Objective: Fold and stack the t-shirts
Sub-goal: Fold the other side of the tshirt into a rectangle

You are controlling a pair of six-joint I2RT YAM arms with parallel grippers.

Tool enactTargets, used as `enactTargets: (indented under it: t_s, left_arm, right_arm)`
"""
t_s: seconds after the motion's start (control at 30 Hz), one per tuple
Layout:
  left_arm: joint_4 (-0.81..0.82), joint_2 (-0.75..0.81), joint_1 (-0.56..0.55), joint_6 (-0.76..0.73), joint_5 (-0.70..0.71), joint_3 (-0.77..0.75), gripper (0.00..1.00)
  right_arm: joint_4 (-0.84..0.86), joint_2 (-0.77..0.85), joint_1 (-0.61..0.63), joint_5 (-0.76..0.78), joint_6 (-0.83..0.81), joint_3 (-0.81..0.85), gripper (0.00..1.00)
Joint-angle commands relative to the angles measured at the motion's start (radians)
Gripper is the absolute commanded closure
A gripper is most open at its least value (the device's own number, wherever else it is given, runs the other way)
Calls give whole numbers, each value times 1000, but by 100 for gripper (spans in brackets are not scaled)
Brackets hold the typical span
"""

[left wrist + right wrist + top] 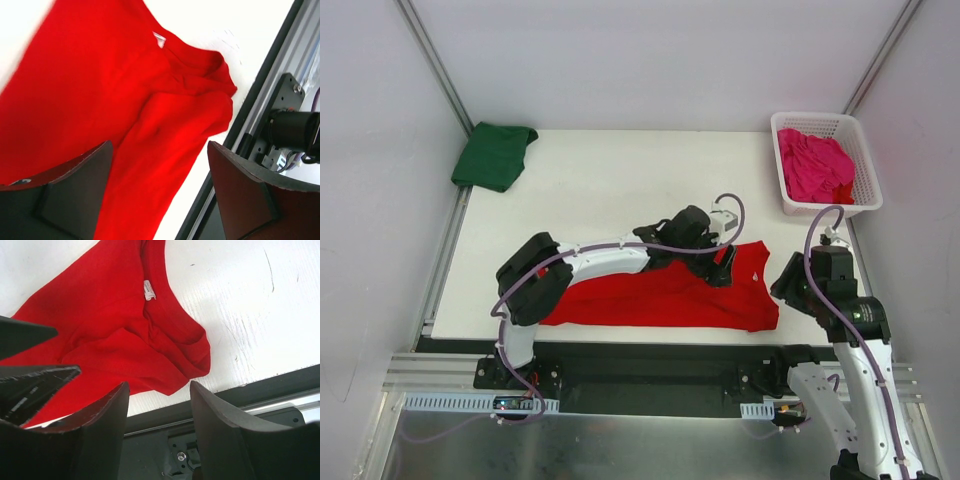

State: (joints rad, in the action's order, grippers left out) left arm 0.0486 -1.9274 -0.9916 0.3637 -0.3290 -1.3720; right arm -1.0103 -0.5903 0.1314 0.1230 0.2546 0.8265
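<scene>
1. Your left gripper (pixel 160 150) stands released, nothing between its jaws, over the red t-shirt (pixel 670 295).
2. Your right gripper (pixel 159 390) is released and empty, on the near side of the basket (pixel 868 165).
3. The red t-shirt lies spread out, near-left of the basket.
4. The pink t-shirt (pixel 813 165) is inside the basket.
5. The green t-shirt (pixel 495 155) is well to the basket's left.

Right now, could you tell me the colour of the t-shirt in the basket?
The t-shirt is magenta pink; top external view shows it best.
</scene>
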Motion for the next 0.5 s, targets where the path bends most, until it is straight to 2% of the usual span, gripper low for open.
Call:
enactTargets:
  t_s: [0.0, 0.47]
  left_arm:
    - [33, -31, -24, -63, 36, -30, 24]
    - [31, -171, -65, -100, 53, -159, 31]
  right_arm:
    - [-28, 14, 5, 12, 21, 40, 45]
    - [-63, 29, 5, 12, 15, 42, 44]
